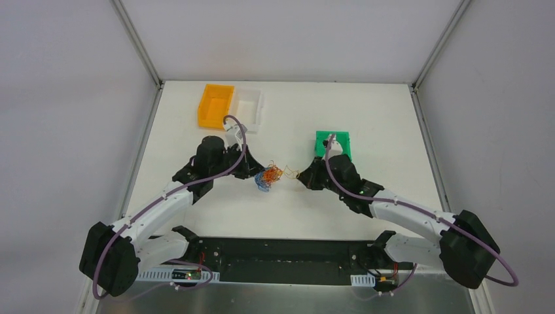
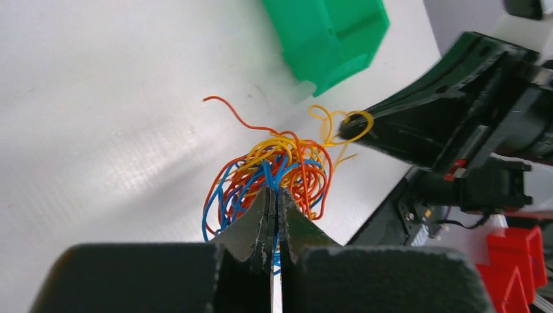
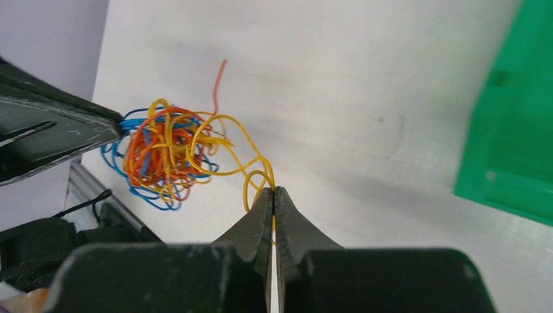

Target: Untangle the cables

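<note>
Cables (image 1: 269,176) balled up mid-air, both hands pinching

The blue, orange and yellow tangle hangs above the tabletop (image 1: 294,111) between the two hands. The left hand (image 2: 274,192) is pressed together on blue strands, and the right hand (image 3: 273,190) is pinching a yellow loop. The orange bin (image 1: 215,104) and white bin (image 1: 249,108) touch at back left. The green bin (image 1: 333,144) is half hidden behind the right arm. The bins are too small to tell what's inside.
</note>
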Tool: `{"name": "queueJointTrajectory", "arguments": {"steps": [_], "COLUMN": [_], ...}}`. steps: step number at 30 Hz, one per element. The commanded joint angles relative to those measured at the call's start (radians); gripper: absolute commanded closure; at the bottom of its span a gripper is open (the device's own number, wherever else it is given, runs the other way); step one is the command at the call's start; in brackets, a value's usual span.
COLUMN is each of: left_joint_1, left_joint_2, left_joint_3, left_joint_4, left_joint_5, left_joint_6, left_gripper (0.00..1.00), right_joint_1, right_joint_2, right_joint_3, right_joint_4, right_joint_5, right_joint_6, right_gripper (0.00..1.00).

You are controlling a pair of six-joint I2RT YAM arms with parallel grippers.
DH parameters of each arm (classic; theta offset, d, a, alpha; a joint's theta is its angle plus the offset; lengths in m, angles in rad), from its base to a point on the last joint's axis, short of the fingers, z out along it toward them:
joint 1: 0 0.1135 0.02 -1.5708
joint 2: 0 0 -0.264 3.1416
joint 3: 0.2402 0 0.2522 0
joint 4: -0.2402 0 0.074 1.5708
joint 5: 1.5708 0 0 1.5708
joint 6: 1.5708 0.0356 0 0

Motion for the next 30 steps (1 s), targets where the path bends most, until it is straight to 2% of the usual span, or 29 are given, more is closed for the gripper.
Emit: {"name": "queueJointTrajectory", "arguments": {"steps": [1, 4, 12, 16, 20, 26, 30], "left_joint_1": [0.004, 0.006, 0.017, 0.033, 0.056, 0.144, 0.207], "left_joint_2": [-0.072, -0.099, -0.095, -0.086, -0.083, -0.086, -0.08], "left_joint_3": [0.043, 0.031, 0.014, 0.016, 0.02, -0.003, -0.016], "left_joint_4": [-0.161, -0.24, -0.364, -0.404, -0.446, -0.473, -0.498], "left_joint_5": [-0.241, -0.416, -0.687, -0.715, -0.758, -0.753, -0.781], "left_joint_6": [0.085, 0.107, 0.038, 0.022, 0.009, -0.051, -0.114], "left_gripper": [1.0, 1.0, 1.0, 1.0, 1.0, 1.0, 1.0], "right_joint_1": [-0.004, -0.021, -0.089, -0.106, -0.123, -0.157, -0.225], "right_joint_2": [-0.128, -0.216, -0.431, -0.476, -0.48, -0.531, -0.563], "right_joint_3": [-0.036, -0.064, -0.082, -0.04, 0.027, 0.082, 0.109], "right_joint_4": [-0.156, -0.257, -0.46, -0.527, -0.663, -0.747, -0.851], "right_joint_5": [0.304, 0.422, 0.595, 0.629, 0.78, 0.847, 0.905], "right_joint_6": [0.051, 0.085, 0.128, 0.097, 0.131, 0.106, 0.191], "right_gripper": [1.0, 1.0, 1.0, 1.0, 1.0, 1.0, 1.0]}}
